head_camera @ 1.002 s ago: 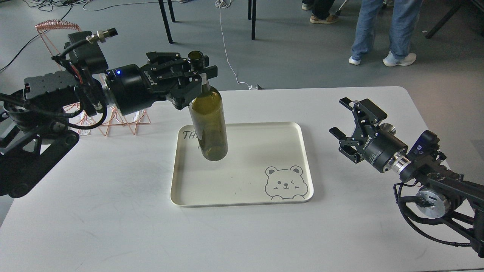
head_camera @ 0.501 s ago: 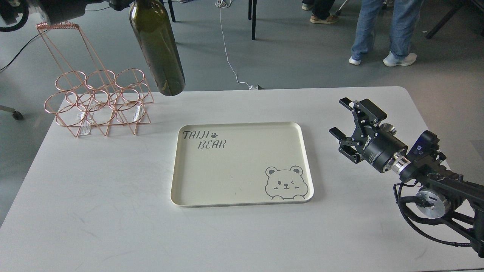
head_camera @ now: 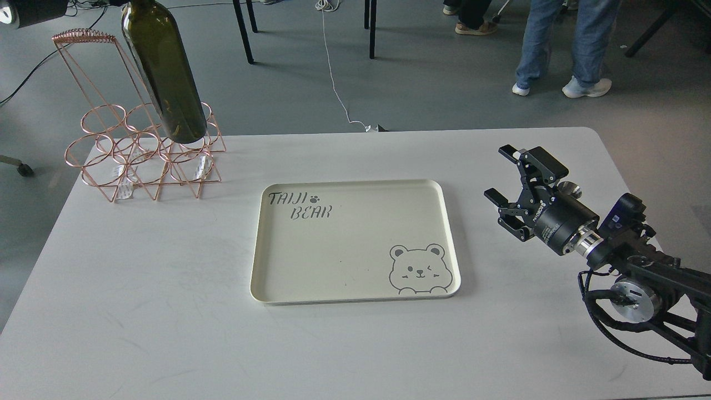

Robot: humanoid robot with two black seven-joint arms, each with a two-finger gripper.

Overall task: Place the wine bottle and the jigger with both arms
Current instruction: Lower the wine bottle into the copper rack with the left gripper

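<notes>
Up at the far-left corner of the white rectangular table (head_camera: 166,311), the tall dark olive-green glass wine bottle (head_camera: 164,78) hangs in the air, tilted, its base low over the copper-coloured wire bottle rack (head_camera: 139,150) that stands there. The bottle's neck runs out of the top edge of the picture, so whatever holds it is hidden; only a dark part of the left arm (head_camera: 30,8) shows at the top-left corner, and its gripper is out of sight. The bottle carries no label. The rack's round wire rings look empty, with the bottle's base in front of one of the back rings; whether it has entered that ring cannot be told.

At the middle of the table lies the cream rectangular tray with rounded corners (head_camera: 355,186), holding nothing. It has "TAIJI BEAR" with a small paw mark written in grey at its far-left corner and a grey outline of a winking bear's face at its near-right corner.

Near the table's right edge the black two-fingered right gripper (head_camera: 502,175) hovers above the surface with its fingers spread apart and nothing between them; white lettering runs along its body but is too small to read. Just behind it, a small shiny steel piece (head_camera: 569,189) peeks out, likely the jigger, mostly hidden.
</notes>
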